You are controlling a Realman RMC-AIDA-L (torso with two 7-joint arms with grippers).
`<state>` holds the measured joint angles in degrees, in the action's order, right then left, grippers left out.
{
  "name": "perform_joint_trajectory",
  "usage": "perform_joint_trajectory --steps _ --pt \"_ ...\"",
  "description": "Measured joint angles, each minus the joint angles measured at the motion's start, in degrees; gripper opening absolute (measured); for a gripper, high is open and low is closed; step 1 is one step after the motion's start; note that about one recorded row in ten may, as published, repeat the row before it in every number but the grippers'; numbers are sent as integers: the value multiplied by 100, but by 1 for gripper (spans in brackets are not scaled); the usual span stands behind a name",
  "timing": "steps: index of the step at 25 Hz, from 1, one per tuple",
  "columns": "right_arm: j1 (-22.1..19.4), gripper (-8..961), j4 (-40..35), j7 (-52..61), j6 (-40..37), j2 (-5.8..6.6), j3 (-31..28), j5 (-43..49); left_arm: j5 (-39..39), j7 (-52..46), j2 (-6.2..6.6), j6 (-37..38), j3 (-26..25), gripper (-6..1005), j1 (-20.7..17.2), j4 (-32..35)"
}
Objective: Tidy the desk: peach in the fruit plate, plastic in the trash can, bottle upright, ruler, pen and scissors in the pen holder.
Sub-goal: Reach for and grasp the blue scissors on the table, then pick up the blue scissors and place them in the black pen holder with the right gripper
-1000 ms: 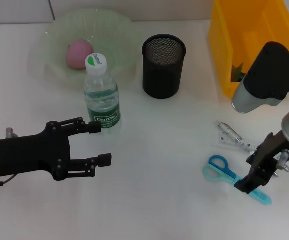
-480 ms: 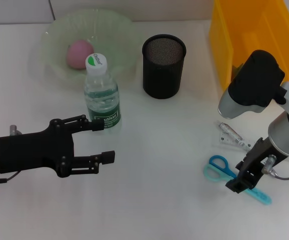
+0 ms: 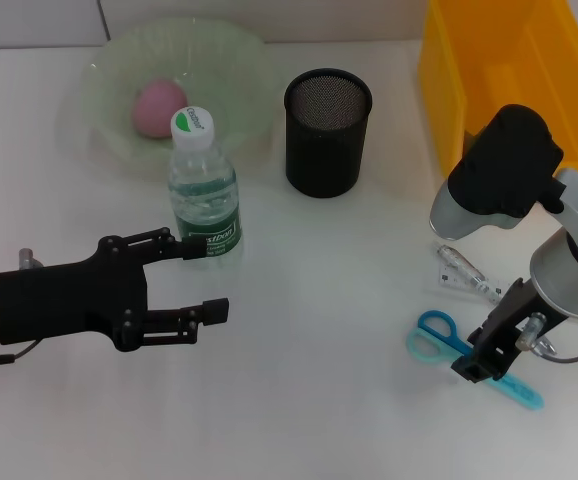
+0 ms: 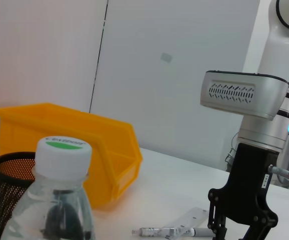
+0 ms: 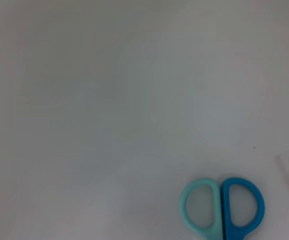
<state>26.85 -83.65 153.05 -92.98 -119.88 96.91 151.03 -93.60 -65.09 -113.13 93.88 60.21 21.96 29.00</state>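
The pink peach (image 3: 158, 108) lies in the pale green fruit plate (image 3: 231, 52). In front of the plate a clear bottle (image 3: 202, 192) with a white cap stands upright, and my open left gripper (image 3: 207, 281) is just beside it, apart from it. The black mesh pen holder (image 3: 327, 130) stands mid-table. Blue and teal scissors (image 3: 436, 336) lie at the right, with my right gripper (image 3: 475, 367) low over their blades, fingers partly closed. A pen (image 3: 459, 262) rests on the clear ruler (image 3: 481, 283) just behind. The plastic is out of view.
The yellow bin (image 3: 445, 90) stands at the back right, partly hidden by my right arm. The left wrist view shows the bottle (image 4: 60, 200), bin (image 4: 84, 140), pen (image 4: 167, 231) and right gripper (image 4: 240, 231). The right wrist view shows the scissors' handles (image 5: 222, 205).
My right gripper has moved left along the scissors toward their handles. The left gripper has edged slightly right and stays open beside the bottle.
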Motion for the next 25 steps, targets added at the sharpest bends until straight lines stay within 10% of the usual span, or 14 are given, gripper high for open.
perform_joint_trajectory --steps 25 --pt "40 335 106 93 152 0 323 145 0 32 -41 -168 0 832 10 0"
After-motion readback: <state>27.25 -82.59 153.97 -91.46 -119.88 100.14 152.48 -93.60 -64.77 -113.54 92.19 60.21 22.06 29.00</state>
